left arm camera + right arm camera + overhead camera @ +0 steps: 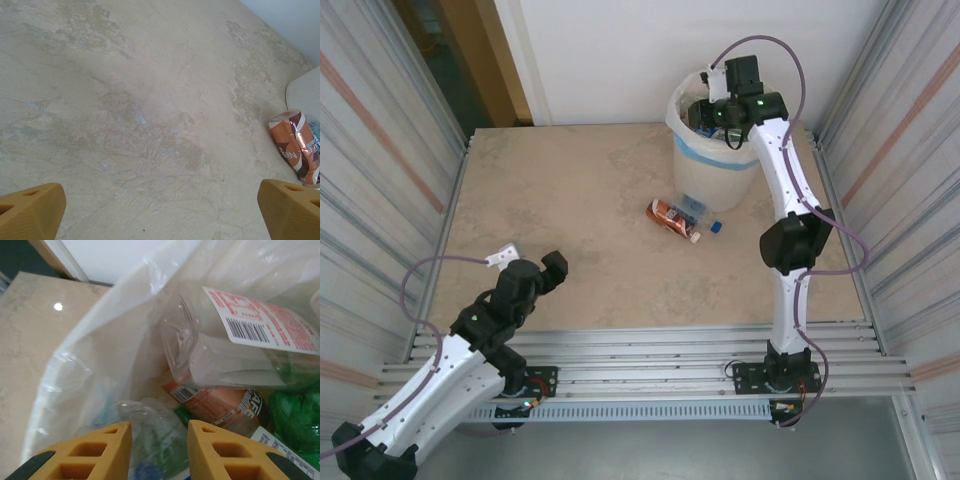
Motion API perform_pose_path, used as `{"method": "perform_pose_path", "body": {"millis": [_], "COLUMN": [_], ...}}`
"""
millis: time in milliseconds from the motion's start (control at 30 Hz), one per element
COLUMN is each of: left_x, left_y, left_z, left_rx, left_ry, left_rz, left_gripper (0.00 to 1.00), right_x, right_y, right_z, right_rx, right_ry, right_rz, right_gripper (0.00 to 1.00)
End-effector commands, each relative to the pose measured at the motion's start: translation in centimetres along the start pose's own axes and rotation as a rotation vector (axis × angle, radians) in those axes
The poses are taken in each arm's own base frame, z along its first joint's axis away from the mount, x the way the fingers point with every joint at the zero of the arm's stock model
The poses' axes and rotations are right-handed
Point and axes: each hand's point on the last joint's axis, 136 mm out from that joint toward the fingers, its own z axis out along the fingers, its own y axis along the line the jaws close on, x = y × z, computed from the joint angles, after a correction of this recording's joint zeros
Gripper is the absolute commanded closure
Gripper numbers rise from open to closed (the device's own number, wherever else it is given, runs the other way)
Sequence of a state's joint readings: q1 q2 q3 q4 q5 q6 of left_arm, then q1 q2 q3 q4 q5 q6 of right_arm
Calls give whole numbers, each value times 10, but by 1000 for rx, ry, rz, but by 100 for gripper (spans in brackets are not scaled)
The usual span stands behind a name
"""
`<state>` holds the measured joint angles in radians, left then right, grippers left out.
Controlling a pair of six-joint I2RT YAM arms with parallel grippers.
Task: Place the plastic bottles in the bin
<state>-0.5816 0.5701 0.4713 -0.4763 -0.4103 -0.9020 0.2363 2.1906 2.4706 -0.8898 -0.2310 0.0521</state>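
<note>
**While two bottles lie beside the bin [715, 180], others lie inside**

Your right gripper [159, 452], fingers narrow and empty, hangs over clear, brown-orange and green bottles [240, 340], upper right. Your left gripper [532, 265] stands wide, lower left.

The white bin [710, 185] stands at the far right of the bench [570, 200], with the right arm [790, 200] bent over its mouth. 1 brown-orange bottle [670, 216] and 1 clear one lie just before it. The left arm [470, 340] sits low at the near left.
</note>
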Motion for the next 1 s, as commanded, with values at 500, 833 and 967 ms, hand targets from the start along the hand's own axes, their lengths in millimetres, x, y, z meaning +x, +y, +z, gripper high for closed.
{"method": "perform_pose_path", "body": {"millis": [500, 833, 967], "left_x": [-10, -6, -6], "left_y": [-1, 5, 6], "left_z": [-9, -9, -8], "left_rx": [11, 4, -2], "left_ry": [-26, -25, -30], "left_rz": [-11, -18, -23], "left_gripper": [1, 1, 1], "right_x": [-48, 39, 90], "right_y": [59, 114, 138], "right_z": [-106, -100, -77], "right_rx": [56, 110, 72], "right_ry": [-192, -18, 77], "right_rz": [-149, -258, -272], "right_gripper": [46, 22, 11]}}
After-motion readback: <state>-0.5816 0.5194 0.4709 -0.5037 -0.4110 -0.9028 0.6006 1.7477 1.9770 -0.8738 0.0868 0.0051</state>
